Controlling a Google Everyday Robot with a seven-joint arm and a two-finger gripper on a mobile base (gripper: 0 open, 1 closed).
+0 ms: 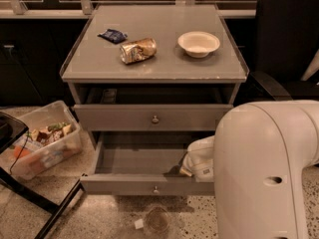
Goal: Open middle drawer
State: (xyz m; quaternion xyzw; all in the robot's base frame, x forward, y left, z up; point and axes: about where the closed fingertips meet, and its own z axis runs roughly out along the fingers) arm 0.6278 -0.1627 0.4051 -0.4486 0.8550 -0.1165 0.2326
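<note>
end effector (183,169) in open middle drawer (119,184), apparently right side

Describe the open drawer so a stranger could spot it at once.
Start at the grey cabinet with a white bowl and a crushed can on top. Under its upper drawer, whose front sits back in the frame, comes the open drawer, with the robot's white end effector inside its right end. It alone juts out, showing its inside.
</note>
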